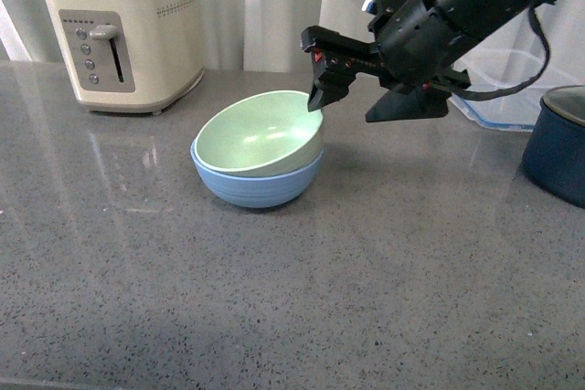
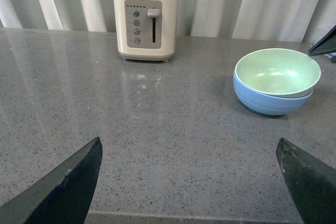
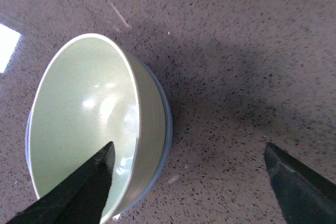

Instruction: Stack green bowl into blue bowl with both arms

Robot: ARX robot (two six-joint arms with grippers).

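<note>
We see the green bowl [image 1: 260, 132] sitting inside the blue bowl [image 1: 256, 184] on the table [image 1: 366, 262]. Our right tool [image 1: 366, 102] hangs spread wide beside them, holding nothing. Our left tool [image 2: 191, 182] is spread too.

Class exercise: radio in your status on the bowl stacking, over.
Both pincers open, empty: right pincer above the bowls, left pincer well short of them. Green bowl nested in blue bowl, slightly tilted. Nothing in the way.
</note>
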